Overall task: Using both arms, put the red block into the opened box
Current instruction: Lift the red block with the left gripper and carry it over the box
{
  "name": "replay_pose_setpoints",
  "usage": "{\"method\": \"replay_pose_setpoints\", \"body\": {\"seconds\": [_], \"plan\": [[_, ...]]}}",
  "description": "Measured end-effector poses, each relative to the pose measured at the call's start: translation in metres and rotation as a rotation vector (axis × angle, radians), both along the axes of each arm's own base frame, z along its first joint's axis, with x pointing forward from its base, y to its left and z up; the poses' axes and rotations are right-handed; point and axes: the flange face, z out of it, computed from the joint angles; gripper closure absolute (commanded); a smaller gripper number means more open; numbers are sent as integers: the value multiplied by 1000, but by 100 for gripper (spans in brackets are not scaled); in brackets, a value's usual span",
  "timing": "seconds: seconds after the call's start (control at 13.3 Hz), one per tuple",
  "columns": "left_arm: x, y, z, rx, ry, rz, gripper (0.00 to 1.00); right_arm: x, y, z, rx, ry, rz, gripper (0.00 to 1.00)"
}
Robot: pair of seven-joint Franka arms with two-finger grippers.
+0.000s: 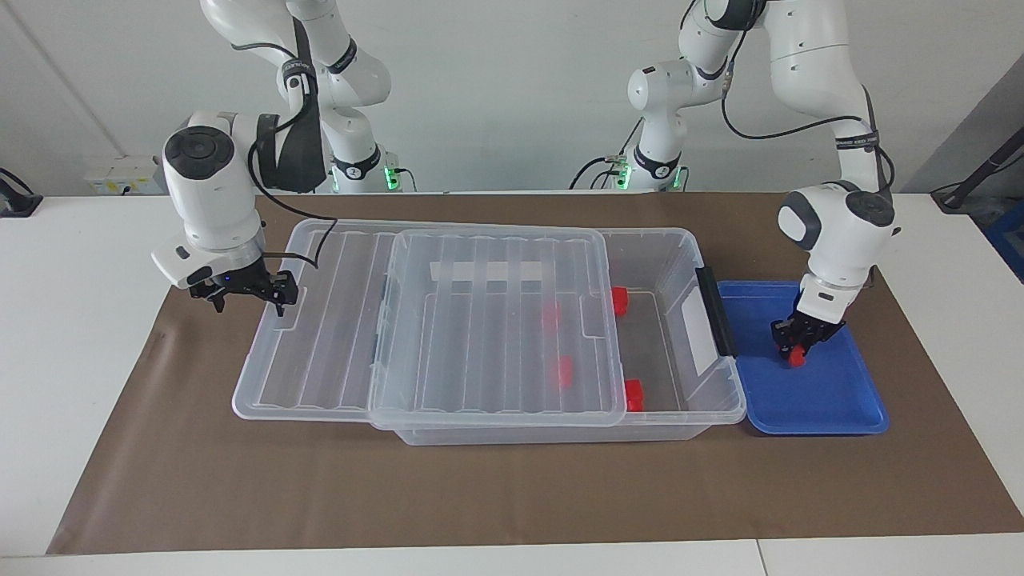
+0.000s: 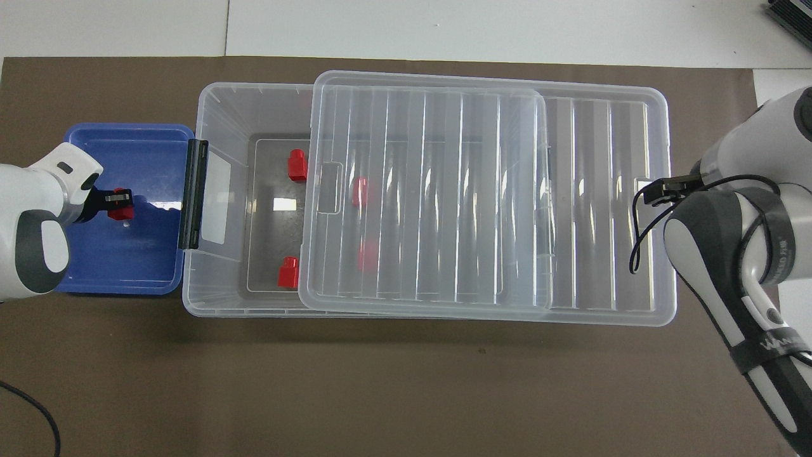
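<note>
My left gripper is down in the blue tray, shut on a small red block at or just above the tray floor. Beside the tray stands the clear box. Its ribbed lid is slid toward the right arm's end, so the end with the black handle bar is uncovered. My right gripper is open at the lid's end edge, one fingertip against the rim.
Several red blocks lie in the box: two in the uncovered part, two under the lid. Brown paper covers the table. The lid overhangs the box at the right arm's end.
</note>
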Motion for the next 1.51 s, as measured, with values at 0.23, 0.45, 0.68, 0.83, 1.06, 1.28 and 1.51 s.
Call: {"method": "replay_pose_setpoints", "body": {"seconds": [0.23, 0.45, 0.68, 0.83, 1.06, 1.28, 1.51], "plan": [[16, -28, 112, -17, 90, 51, 100, -2, -11, 2, -1, 11, -1, 0], [12, -75, 188, -45, 127, 136, 100, -3, -15, 2, -3, 16, 0, 0], [7, -142, 202, -74, 121, 228, 100, -4, -16, 4, -5, 20, -1, 0], [4, -178, 193, -86, 100, 255, 100, -5, -16, 6, -7, 18, -2, 0], [-6, -208, 154, -106, 53, 268, 100, -7, -16, 26, -10, 7, -8, 0], [-13, -214, 150, -107, 50, 269, 100, -14, -10, 74, 81, -61, -41, 0], [-15, -214, 154, -108, 43, 269, 100, -38, -10, 121, 176, -104, -80, 0]]}}
